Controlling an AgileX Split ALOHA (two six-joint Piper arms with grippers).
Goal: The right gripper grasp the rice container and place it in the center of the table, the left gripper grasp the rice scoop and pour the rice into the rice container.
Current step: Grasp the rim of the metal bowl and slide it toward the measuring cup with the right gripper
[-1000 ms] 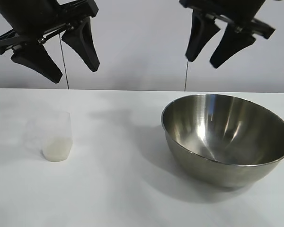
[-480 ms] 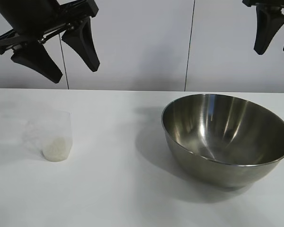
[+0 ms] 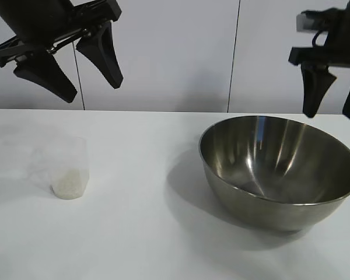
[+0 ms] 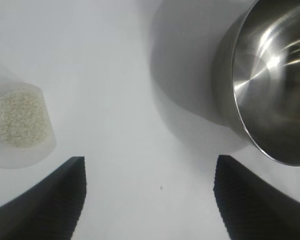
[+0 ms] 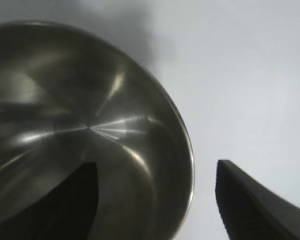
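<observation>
At the left, my left gripper point(image 3: 70, 61) hangs open and empty above the small translucent plastic rice scoop point(image 3: 68, 169), which stands upright on the white matte table point(image 3: 146, 233) with white rice point(image 4: 16, 117) in its bottom. It looks light and easy to tip, so I would take it gently by the wall. At the right, the big shiny steel rice container point(image 3: 280, 169) looks stiff but slippery. My right gripper point(image 3: 332, 96), open, straddles its far-right rim, the best hold.
</observation>
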